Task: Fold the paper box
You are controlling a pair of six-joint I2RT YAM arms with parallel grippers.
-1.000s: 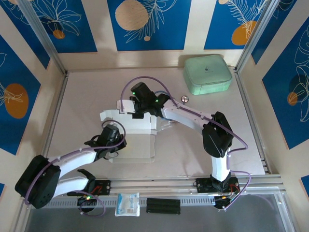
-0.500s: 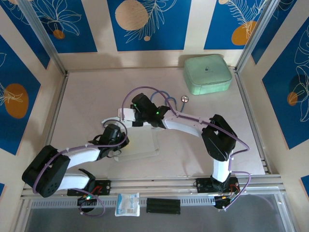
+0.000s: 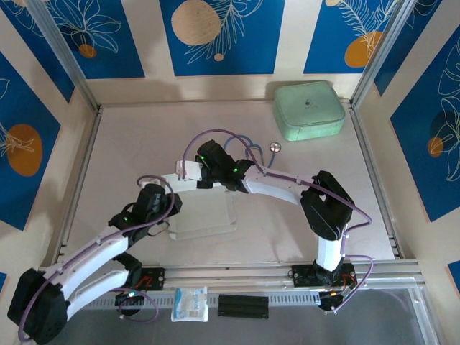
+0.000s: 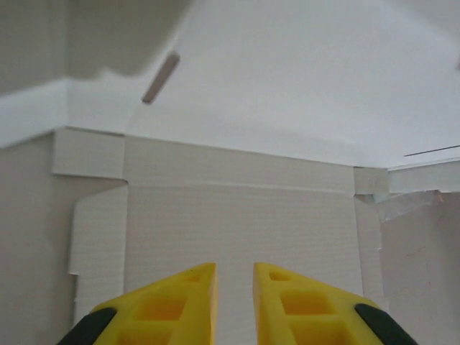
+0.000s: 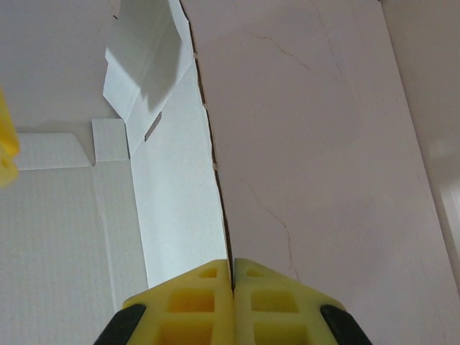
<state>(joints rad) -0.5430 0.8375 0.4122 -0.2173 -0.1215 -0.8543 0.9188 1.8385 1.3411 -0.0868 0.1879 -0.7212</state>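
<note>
- Pinching a thin edge of the paper box with the right gripper: yellow fingers pressed together on the card, the edge running off toward 12 o'clock in the right wrist view.
- Hovering just above a flat grey-white panel of that card with the left gripper: yellow fingers parted by a narrow gap, nothing between them, tips aimed at 12 o'clock toward a crease and a raised white wall.
- From above, resting on the table just 7 o'clock of its middle: main panel flat on the surface, a white flap lifted at the 11 o'clock corner under the right wrist.
- Reaching in from 4 o'clock with the right arm and from 7 o'clock with the left, both ending over the card.
- Sitting well apart in the 1 o'clock corner: a mint-green case with rounded corners.
- Lying between case and card, near the right forearm: a small round silvery piece.
- Parked at 6 o'clock beyond the near rail: a white-and-blue packet and, just beside it, a black bar.
</note>
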